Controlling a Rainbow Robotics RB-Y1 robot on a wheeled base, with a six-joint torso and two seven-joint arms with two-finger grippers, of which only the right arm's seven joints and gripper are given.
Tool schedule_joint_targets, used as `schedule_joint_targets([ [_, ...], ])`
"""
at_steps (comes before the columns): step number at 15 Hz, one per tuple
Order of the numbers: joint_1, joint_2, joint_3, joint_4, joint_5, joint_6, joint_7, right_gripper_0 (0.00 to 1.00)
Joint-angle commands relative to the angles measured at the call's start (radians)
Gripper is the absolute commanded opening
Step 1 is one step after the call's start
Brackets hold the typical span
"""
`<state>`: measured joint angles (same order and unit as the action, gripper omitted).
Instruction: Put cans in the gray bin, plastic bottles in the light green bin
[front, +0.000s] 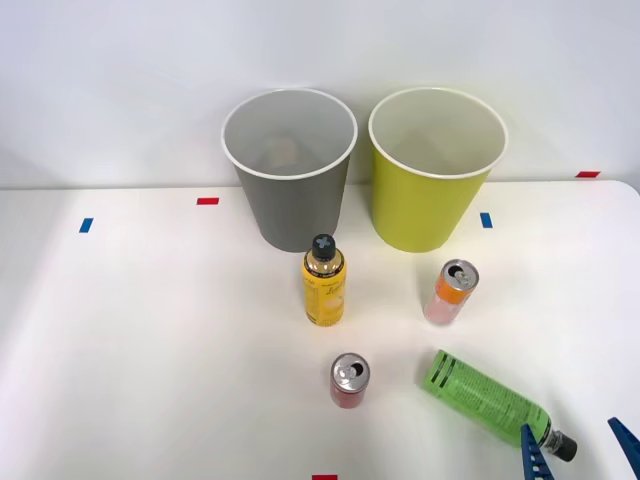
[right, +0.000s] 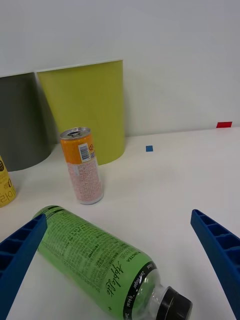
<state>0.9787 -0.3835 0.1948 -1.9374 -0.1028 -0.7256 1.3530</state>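
Blue ribbed fingers (right: 220, 250) of the right gripper (front: 580, 452), spread wide, straddle the lying green-labelled, black-capped plastic bottle (right: 100, 260), best grasped mid-body across its width.

We saw only the tips of the right gripper (front: 580, 452) above the front view's lower edge. In the wrist view, the yellow bottle (right: 5, 184) and gray bin (right: 20, 122) were cropped, and a blue finger (right: 20, 250) covered the green bottle's (right: 100, 257) base.
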Motion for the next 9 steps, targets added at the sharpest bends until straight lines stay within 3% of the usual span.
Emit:
schedule_joint_targets([
  [1,0.000,0.000,0.000,0.000,0.000,0.000,0.000,1.00],
  [9,0.000,0.000,0.000,0.000,0.000,0.000,0.000,1.00],
])
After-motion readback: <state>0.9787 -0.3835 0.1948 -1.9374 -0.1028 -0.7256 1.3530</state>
